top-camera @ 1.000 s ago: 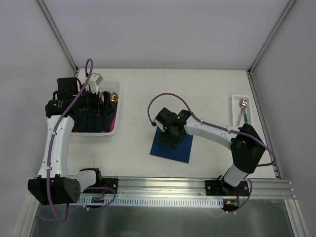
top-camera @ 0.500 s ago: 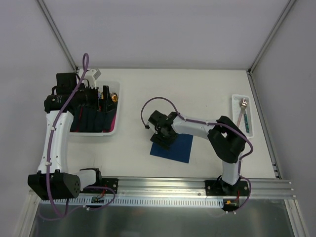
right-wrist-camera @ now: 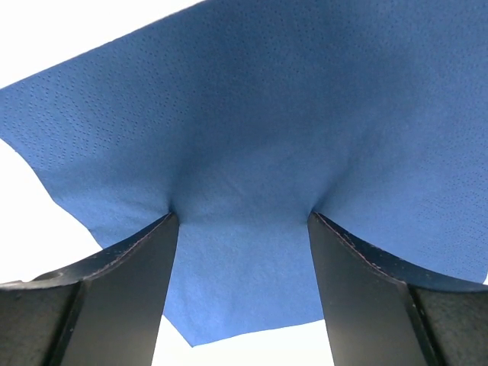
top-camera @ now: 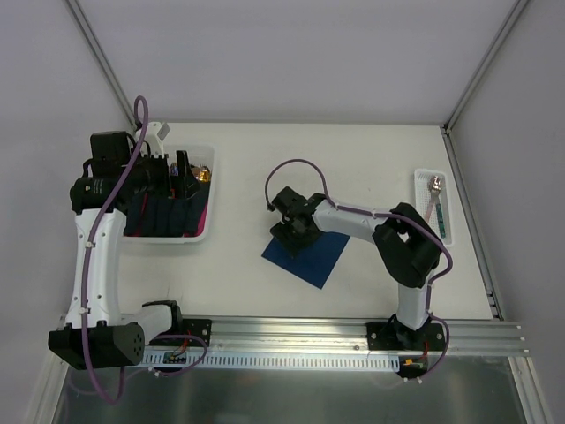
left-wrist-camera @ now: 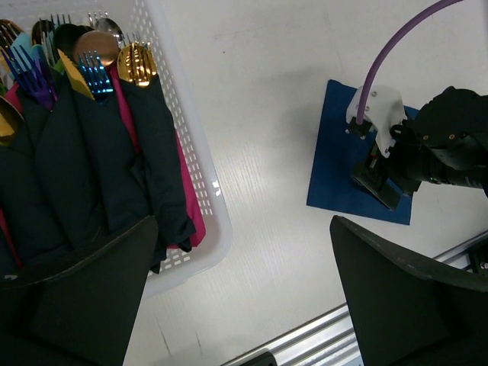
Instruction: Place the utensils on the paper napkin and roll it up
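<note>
The dark navy paper napkin (top-camera: 309, 256) lies flat at mid table, turned like a diamond. My right gripper (top-camera: 293, 231) is partly closed and stands on its far-left part. In the right wrist view both fingertips (right-wrist-camera: 126, 274) press down on the napkin (right-wrist-camera: 244, 152), which dents around them. A silver spoon (top-camera: 435, 185) lies in a small white tray (top-camera: 444, 231) at the right edge. My left gripper (top-camera: 177, 185) is open and empty above the white basket (top-camera: 208, 190). In the left wrist view the gripper (left-wrist-camera: 236, 305) hangs high, and the napkin (left-wrist-camera: 335, 175) shows with the right gripper (left-wrist-camera: 385, 187) on it.
The basket (left-wrist-camera: 194, 160) holds several dark blue rolls (left-wrist-camera: 99, 175) with gold and coloured cutlery heads, plus pink napkins. A metal rail (top-camera: 291, 331) runs along the near table edge. Grey walls close the table at the back and sides.
The right gripper has turned on the napkin and swung it from square-on to a diamond angle. The left arm has drifted slightly left and back over the basket.
</note>
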You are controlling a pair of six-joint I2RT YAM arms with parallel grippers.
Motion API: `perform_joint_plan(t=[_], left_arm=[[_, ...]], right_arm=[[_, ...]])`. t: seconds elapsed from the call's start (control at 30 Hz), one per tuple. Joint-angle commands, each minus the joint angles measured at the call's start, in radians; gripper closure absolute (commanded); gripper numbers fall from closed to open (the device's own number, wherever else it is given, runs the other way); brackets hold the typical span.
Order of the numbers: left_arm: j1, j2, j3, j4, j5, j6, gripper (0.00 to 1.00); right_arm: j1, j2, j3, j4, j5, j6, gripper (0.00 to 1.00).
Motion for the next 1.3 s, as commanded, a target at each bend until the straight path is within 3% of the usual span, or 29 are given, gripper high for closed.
perform_joint_plan(t=[0.0,0.4,0.77,1.0,1.27], left_arm=[[0.008,-0.028,0.041,0.001,-0.048,-0.022,0.01],[0.009,0.024,0.029,0.001,-0.03,-0.056,0.01],[0.015,0.032,0.017,0.001,-0.03,-0.057,0.01],[0.018,0.03,0.012,0.001,-0.018,-0.056,0.01],[0.021,0.026,0.017,0.004,-0.001,-0.051,0.01]], right_arm=[[-0.012,0.031,0.001,0.055,0.079,0.093,0.27],[-0.144,0.09,0.082,0.057,0.09,0.244,0.28],[-0.152,0.107,0.148,0.032,0.073,0.242,0.22],[-0.15,0.031,0.144,0.015,0.078,0.248,0.18],[-0.17,-0.151,0.28,-0.063,0.046,0.258,0.17]])
